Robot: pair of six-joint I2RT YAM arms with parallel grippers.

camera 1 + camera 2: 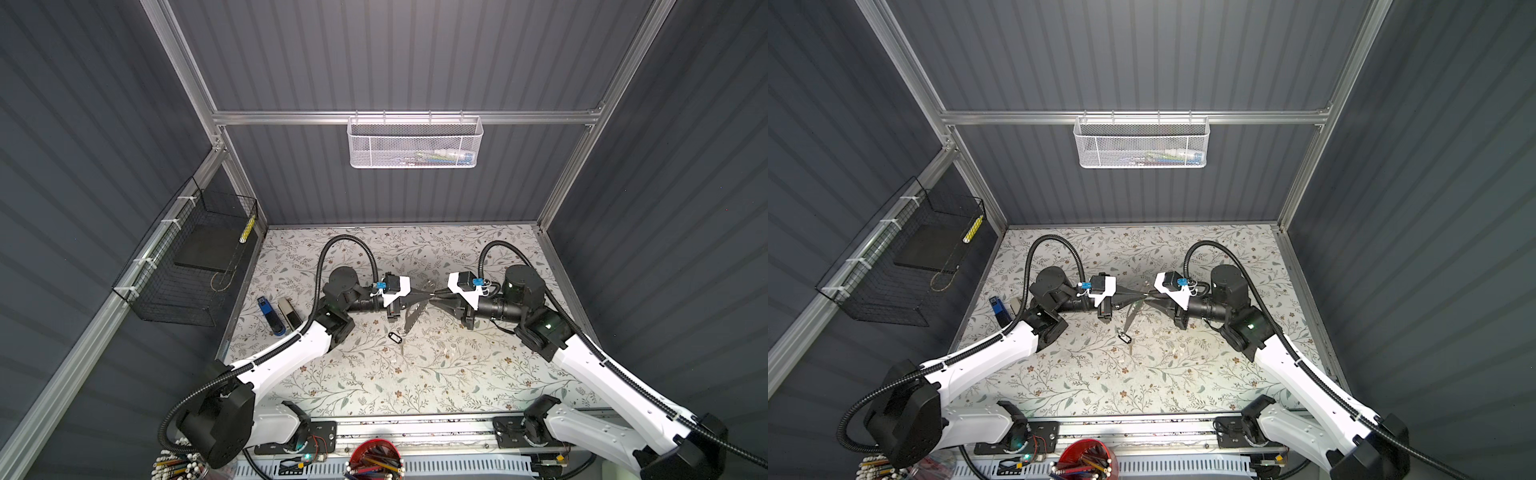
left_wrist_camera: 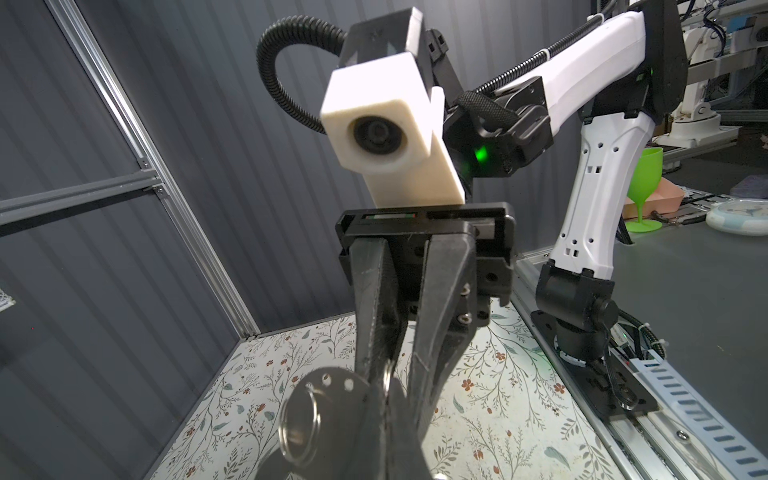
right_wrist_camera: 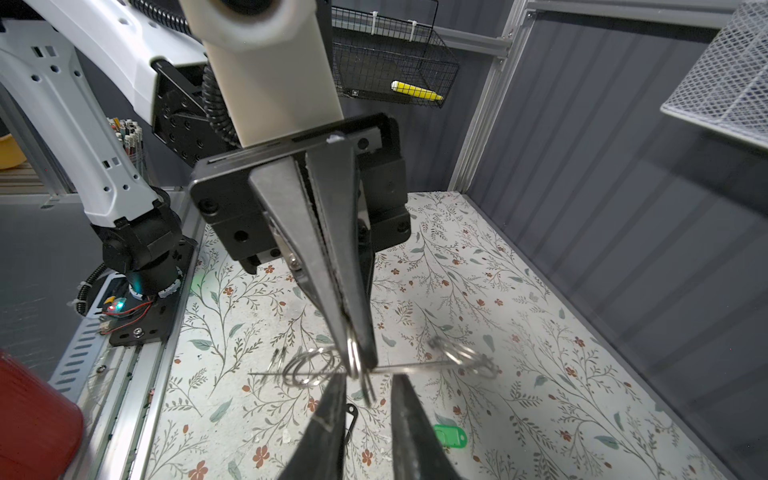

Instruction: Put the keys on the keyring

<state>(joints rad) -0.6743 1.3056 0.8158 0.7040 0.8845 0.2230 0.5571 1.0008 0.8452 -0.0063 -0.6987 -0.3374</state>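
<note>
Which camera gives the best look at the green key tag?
Right wrist view: the green key tag shows plainly, close up. I cannot find it in the top views or left wrist view.

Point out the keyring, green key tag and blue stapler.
keyring (image 1: 415, 312), in a top view, middle of the grey plate
green key tag (image 3: 449, 436), right wrist view, middle of the tag
blue stapler (image 1: 269, 316), in a top view, its body

left arm (image 1: 286, 353), right arm (image 1: 602, 374) showing white shells over black joints; black corrugated conduit (image 2: 266, 58) running along each; left gripper (image 3: 359, 357) wearing cream camera housing (image 3: 270, 70), black tapered fingers (image 3: 336, 208).
</note>
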